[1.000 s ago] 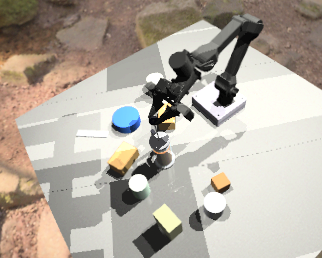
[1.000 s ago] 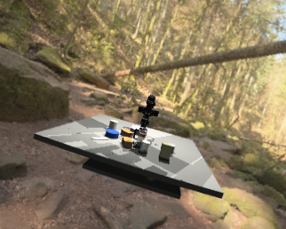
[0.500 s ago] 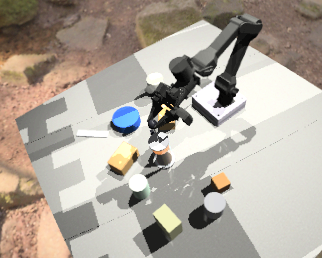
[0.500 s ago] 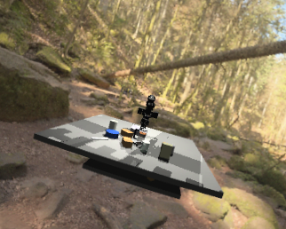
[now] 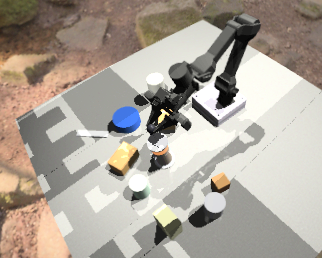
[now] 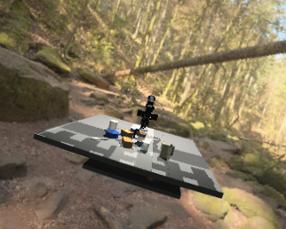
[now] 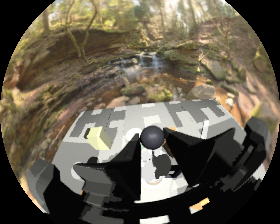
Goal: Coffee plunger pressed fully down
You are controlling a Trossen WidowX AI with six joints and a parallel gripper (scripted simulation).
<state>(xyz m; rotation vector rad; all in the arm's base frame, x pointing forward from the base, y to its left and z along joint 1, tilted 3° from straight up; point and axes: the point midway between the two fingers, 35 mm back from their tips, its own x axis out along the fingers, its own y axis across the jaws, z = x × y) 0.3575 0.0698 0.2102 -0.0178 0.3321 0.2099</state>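
One dark round plunger knob sits clamped between the fingers of the black hand, directly above the orange-banded coffee press mid-desk, likely so the push runs straight down without tipping it.
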